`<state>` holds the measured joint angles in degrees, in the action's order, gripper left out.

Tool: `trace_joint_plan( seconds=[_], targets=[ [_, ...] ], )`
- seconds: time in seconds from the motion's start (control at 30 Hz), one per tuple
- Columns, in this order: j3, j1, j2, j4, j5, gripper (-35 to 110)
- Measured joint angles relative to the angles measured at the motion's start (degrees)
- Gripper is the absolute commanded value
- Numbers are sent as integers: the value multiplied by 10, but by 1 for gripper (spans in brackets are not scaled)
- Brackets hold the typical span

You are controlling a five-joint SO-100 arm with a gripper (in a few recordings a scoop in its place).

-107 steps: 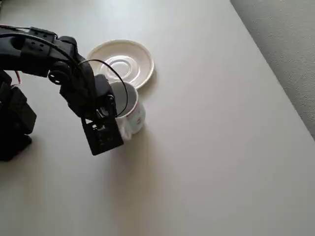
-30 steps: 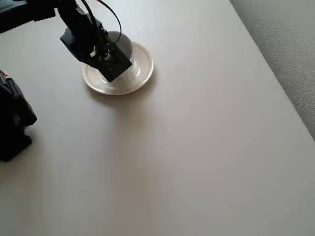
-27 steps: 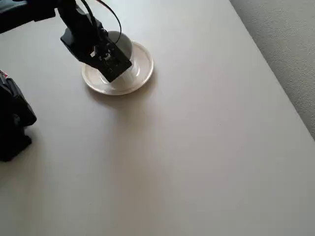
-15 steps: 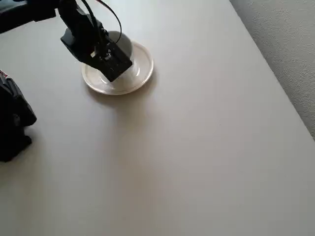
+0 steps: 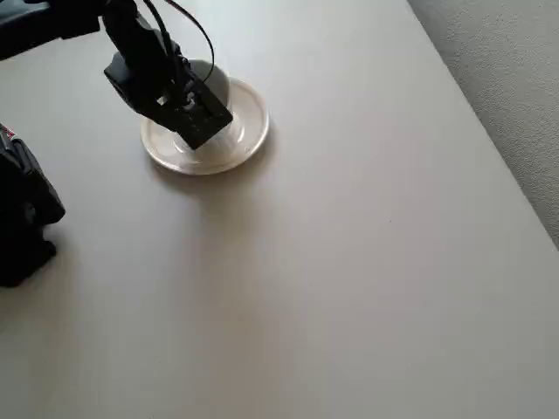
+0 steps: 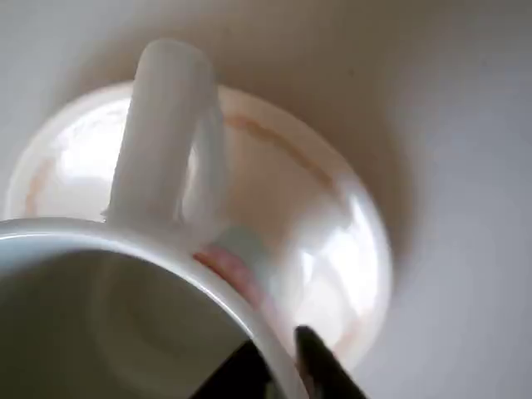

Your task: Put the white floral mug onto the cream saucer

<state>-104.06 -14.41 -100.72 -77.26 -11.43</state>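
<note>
One mug (image 5: 212, 80) and one saucer (image 5: 249, 122) in play, both at the far left of the table (image 5: 367, 262) in the overhead view. Mug is over the saucer, inside its rim outline; mostly hidden under the arm, just the white rim and part of the inside visible. Can't tell from above whether its base is touching the saucer or just off it

Wrist view: mug (image 6: 125, 307) fills the lower left, open mouth toward the camera, handle (image 6: 162, 133) pointing up and away, faint reddish print on the wall just below the rim. Saucer (image 6: 332, 249) sits right behind/under it, glossy cream, rim curving round on the right side, mug roughly centred on it

Gripper (image 5: 188, 109) is above the near-left part of the saucer in the overhead view, black, cable looping over it. In the wrist view two dark fingertips show at the bottom edge, one inside the mug rim and one outside, wall of the mug looks pinched there. So: clamped on the mug at the rim

Black arm base (image 5: 26, 218) at the left edge, well apart from the saucer. Grey floor strip (image 5: 507, 96) beyond the right table edge
</note>
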Motion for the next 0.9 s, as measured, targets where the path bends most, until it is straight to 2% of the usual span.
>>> trace_joint_plan(
  seconds=[0.33,0.57,0.9],
  targets=[
    [0,-2,2,-2,-1,2],
    [0,-26,37,3,3,18],
    [0,-45,49,7,12,20]
  ],
)
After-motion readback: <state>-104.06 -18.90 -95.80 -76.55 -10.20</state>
